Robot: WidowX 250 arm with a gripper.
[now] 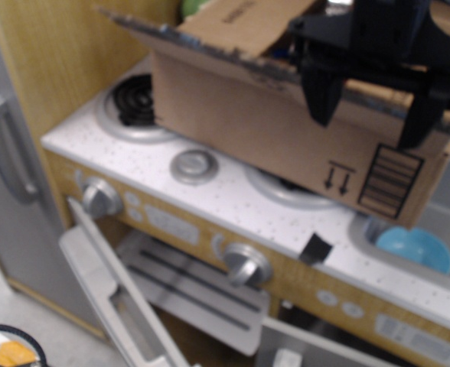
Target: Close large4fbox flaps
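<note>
- None of the flaps can be confirmed as closed — the picture is blurred, and the top of the large4fbox is largely hidden behind the gripper.
- The large4fbox is seen resting on the toy stove top, over the right-hand burner, with the coiled burner just beside its left end and the round knob in front of it.
- One long flap at the box's near upper edge is seen sticking out to the left and raised, not folded flat; most of the work is judged to remain.
- The gripper is held above the box's right end, its two dark fingers spread apart and pointing down in front of the box's front wall, with nothing between them.
- A blue bowl lies in the sink below the box's right corner, beneath the printed arrows and striped symbol.
- Whether the far flaps are folded cannot be told.
</note>
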